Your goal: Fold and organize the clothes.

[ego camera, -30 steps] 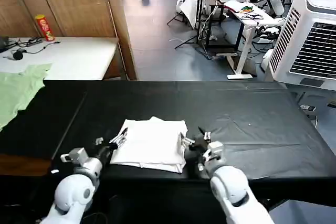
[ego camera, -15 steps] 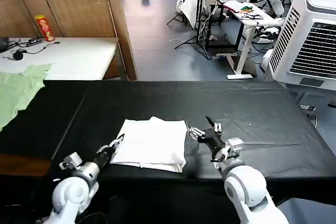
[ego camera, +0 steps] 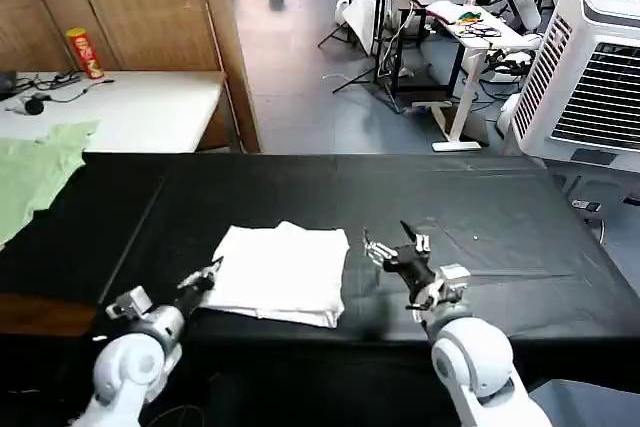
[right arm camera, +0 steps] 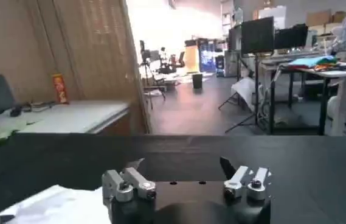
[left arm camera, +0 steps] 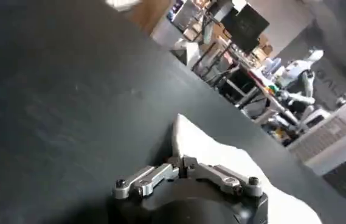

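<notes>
Head view shows the folded white T-shirt (ego camera: 283,273) lying flat on the black worktop (ego camera: 480,207) between the left gripper, closed on its left edge, and the released right gripper (ego camera: 392,246), so a careless sweep of either could pull an edge and undo the fold.

A black-covered table (ego camera: 500,217) spans the foreground. On it, near the front edge and left of centre, lies a folded white T-shirt (ego camera: 282,272), flat against the cloth. At the far left end a light green garment (ego camera: 35,172) lies spread, draping from the neighbouring white table (ego camera: 150,107) onto the black surface.
</notes>
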### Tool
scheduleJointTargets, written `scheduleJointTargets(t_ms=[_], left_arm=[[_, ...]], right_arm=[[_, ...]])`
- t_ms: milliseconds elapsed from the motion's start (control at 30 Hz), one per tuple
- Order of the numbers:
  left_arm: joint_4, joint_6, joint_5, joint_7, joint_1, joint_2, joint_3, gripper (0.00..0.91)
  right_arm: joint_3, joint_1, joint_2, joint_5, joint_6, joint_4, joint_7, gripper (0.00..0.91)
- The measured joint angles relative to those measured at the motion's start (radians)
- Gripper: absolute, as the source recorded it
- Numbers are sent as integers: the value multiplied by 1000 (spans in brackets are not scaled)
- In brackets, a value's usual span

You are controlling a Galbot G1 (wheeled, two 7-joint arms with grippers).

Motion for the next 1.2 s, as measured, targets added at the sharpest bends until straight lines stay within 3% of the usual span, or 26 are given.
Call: scheduleJointTargets(t_ms=[300, 600, 767, 1000, 1200], left_arm=[[-11, -36, 265, 8, 17, 136, -69, 0], [-53, -46, 341, 7, 48, 352, -212, 0], [-137, -40, 420, -11, 74, 394, -249, 0], [-277, 1, 437, -62, 62, 303, -90, 0], [-243, -28, 498, -73, 0, 172, 185, 0]], right_arm=[[31, -18, 4, -89, -28, -35, 18, 878], [35, -31, 17, -107, -31, -53, 18, 878], [29, -39, 29, -118, -30, -56, 16, 878], [28, -63, 32, -125, -28, -46, 11, 878], [28, -87, 29, -64, -27, -28, 9, 878]])
